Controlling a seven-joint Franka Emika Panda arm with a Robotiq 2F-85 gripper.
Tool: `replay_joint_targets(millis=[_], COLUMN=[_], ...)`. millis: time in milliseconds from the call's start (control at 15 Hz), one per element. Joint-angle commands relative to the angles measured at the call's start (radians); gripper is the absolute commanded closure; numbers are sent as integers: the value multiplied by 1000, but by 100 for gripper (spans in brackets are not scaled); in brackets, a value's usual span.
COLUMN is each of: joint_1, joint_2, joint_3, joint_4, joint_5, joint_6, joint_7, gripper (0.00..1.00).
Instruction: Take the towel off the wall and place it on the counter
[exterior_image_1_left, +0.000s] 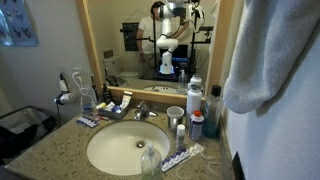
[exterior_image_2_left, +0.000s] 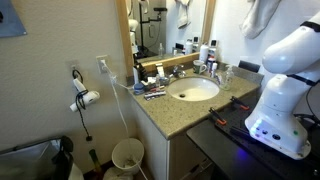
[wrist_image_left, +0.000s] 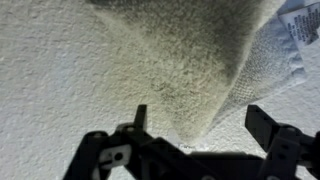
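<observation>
Towel (exterior_image_1_left: 265, 55) hanging against wall (wrist_image_left: 50, 70), high above counter (exterior_image_1_left: 60, 150). Wrist view: gripper (wrist_image_left: 200, 125) spread wide, empty, facing the wall. The towel's tapering lower corner lies straight ahead between the jaws, folds running lengthwise away from them; contact cannot be told.

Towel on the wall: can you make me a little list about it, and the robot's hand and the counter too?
Towel: large pale grey-white terry cloth towel, hanging in folds, not yet taken down
Wall: plain white textured wall, right behind the towel
Gripper: black gripper, open, the towel's hanging corner between its fingers, not pinched
Counter: speckled beige-grey counter with an oval white sink basin; no towel on it
</observation>
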Motion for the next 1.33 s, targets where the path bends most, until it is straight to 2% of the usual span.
replay_joint_targets(millis=[0,267,333,400,467,1000,1133,1267], joint_1=[44,50,51,51,52,64,68,75], joint_2=[45,80,83,89,94,105,103,101], joint_3=[-65,-120,-126,-133,-135,-128,-123,-119], joint_4=[33,50,51,54,57,65,70,88], joint_5=[-19,-8,-7,-8,-10,-4,-5,1], joint_6=[-24,-17,-22,-22,-26,-44,-57,-76], joint_7=[29,37,48,56,61,79,94,117], gripper=[0,0,25,28,35,96,100,98])
